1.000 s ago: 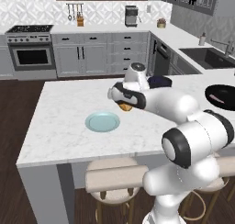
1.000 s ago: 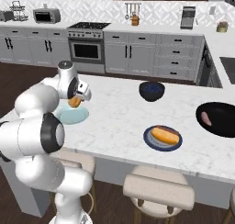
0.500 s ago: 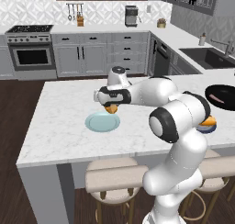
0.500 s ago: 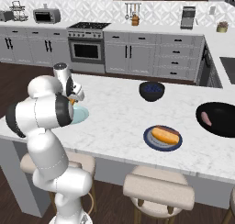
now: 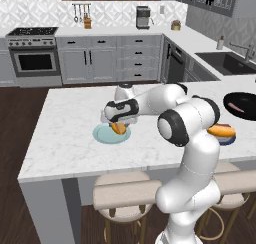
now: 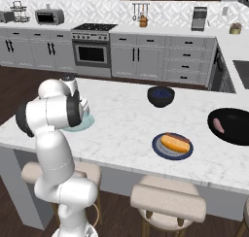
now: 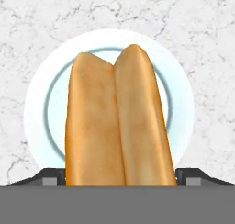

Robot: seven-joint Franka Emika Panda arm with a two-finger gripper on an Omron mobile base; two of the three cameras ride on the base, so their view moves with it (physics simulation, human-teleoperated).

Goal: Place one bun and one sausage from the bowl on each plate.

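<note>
My gripper [image 5: 118, 122] is shut on a golden bun [image 5: 119, 129] and holds it just above the pale aqua plate [image 5: 104, 135]. In the hand view the bun [image 7: 117, 122] stands lengthwise between my fingertips [image 7: 51, 177], with the bare aqua plate [image 7: 36, 108] right beneath it. The dark blue-grey plate [image 6: 158, 149] carries a bun [image 6: 174, 143] with a sausage [image 6: 178, 137] along it. To the right, the black bowl [image 6: 233, 129] holds a pink sausage [image 6: 220, 126]. My arm partly hides the aqua plate [image 6: 83, 122] in the right base view.
A smaller dark-blue bowl [image 6: 160, 96] stands at the back of the marble island [image 5: 70, 148]. Stools [image 6: 168, 204] line the near edge. A sink [image 5: 227, 63] is in the far right counter.
The arm has swung left with the bun and come down over the aqua plate. The dark plate, its bun and sausage, and the bowl have stayed put.
</note>
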